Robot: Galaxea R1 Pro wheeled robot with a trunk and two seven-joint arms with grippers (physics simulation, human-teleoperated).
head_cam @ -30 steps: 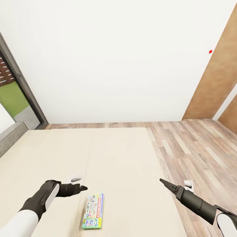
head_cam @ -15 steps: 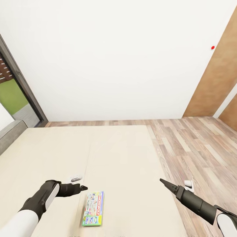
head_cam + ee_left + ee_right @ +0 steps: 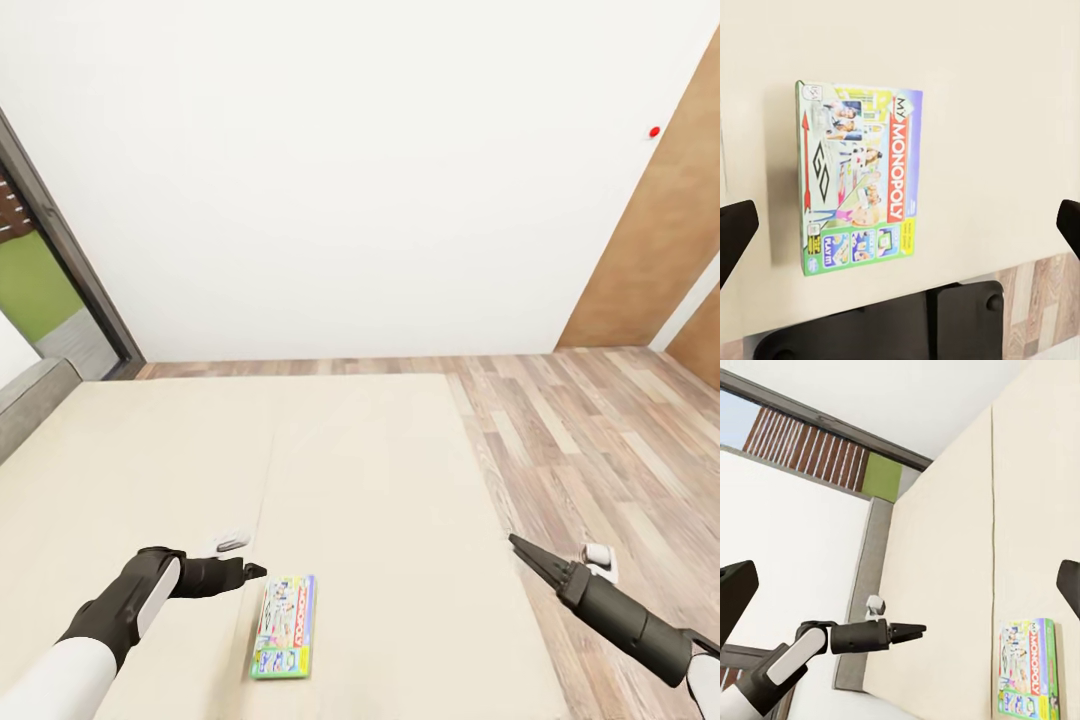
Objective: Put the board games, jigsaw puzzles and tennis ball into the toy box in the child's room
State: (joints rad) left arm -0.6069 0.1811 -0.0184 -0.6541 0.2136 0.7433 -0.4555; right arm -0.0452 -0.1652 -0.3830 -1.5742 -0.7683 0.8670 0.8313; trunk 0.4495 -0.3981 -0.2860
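A Monopoly board game lies flat on the cream bed, near its front edge. My left gripper hovers just left of the box's far end; in the left wrist view the box lies straight ahead of the open left gripper, with nothing between the fingers. My right gripper is open too, over the bed's right edge and well away from the box. The right wrist view looks across the mattress at the box and my left arm. The table, toy box, puzzles and tennis ball are out of view.
Wood-plank floor runs along the bed's right side to a brown door with a red wall knob beside it. A white wall stands behind the bed. The grey bed frame and a dark-framed window are at the left.
The head view has shifted a little, so the box sits slightly higher in it. My right arm has swung to the right. The left arm has held still.
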